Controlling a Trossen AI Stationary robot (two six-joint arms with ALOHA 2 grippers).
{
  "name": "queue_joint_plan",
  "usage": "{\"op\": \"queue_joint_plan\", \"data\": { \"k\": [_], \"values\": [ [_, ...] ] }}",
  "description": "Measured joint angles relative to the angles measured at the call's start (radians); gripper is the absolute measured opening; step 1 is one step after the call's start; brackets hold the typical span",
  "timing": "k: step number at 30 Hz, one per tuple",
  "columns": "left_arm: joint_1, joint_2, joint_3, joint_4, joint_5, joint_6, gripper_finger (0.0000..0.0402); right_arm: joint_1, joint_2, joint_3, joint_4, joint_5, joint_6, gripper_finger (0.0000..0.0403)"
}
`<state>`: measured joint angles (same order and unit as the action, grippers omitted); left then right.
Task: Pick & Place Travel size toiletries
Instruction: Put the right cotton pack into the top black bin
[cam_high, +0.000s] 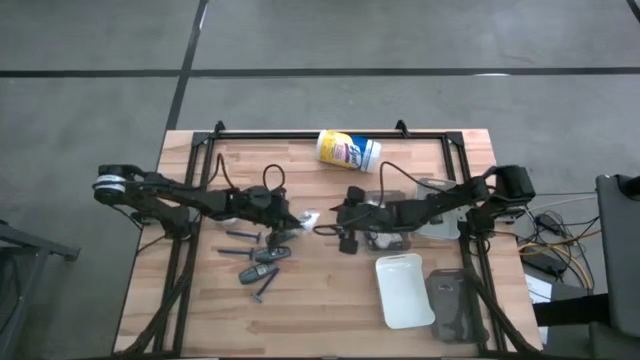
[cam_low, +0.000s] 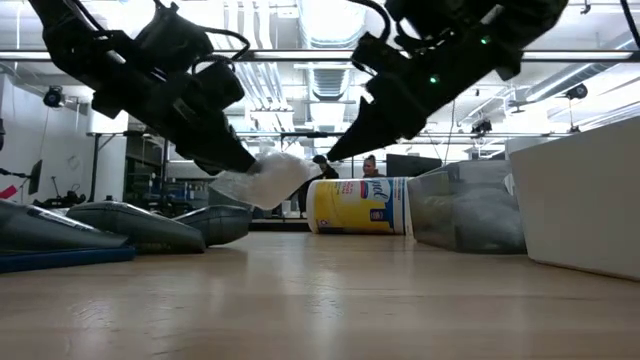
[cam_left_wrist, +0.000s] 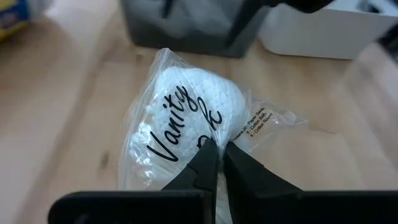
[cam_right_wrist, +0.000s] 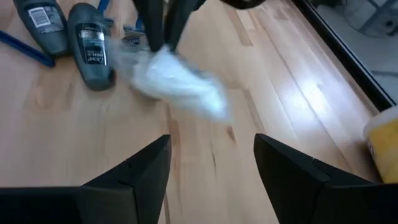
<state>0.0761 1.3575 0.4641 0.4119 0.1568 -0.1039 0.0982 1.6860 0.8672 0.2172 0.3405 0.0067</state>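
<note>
A: Seen from above: pale wooden table (cam_high: 300, 310), two dark arms reaching toward the middle. Left gripper (cam_high: 300, 218) pinched tight on a clear crinkly plastic packet of white cotton, printed with black script (cam_left_wrist: 186, 118). Packet lifted off the wood, near table centre, just toward nine o'clock of the right gripper (cam_high: 326, 227).

B: And the right gripper?

A: Fingers part open, holding nothing, aimed at the packet from three o'clock, close but apart from it.

B: Other toiletries?

A: Dark grey oblong tubes with pale labels (cam_high: 262, 264) and slim blue-handled sticks (cam_high: 242, 236), lying at about seven o'clock of the packet. Yellow-and-white cylindrical canister (cam_high: 348, 150) on its side at twelve o'clock. White rectangular tray (cam_high: 404, 291) and clear plastic trays (cam_high: 455, 305) at four to five o'clock.

B: Step in hand?

A: Probably a handover or carry of the packet toward the trays. Next: either closing the open fingers on the packet's free end before release, or carrying it across to a tray. Thin slippery film, so easy to lose.
</note>
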Motion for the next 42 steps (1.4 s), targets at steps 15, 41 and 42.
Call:
{"op": "queue_joint_plan", "data": {
  "k": [15,41,42],
  "values": [
    [-0.037,0.0,-0.003,0.044,0.094,0.048,0.0021,0.001,0.102,0.135,-0.009,-0.192,-0.112,0.0225],
    [-0.038,0.0,-0.003,0.108,0.08,0.056,0.0023,0.002,0.095,0.14,-0.111,-0.215,-0.066,0.0009],
    [-0.038,0.0,-0.003,0.109,0.077,0.054,0.0026,0.002,0.092,0.14,-0.111,-0.216,-0.066,0.0009]
  ]
}}
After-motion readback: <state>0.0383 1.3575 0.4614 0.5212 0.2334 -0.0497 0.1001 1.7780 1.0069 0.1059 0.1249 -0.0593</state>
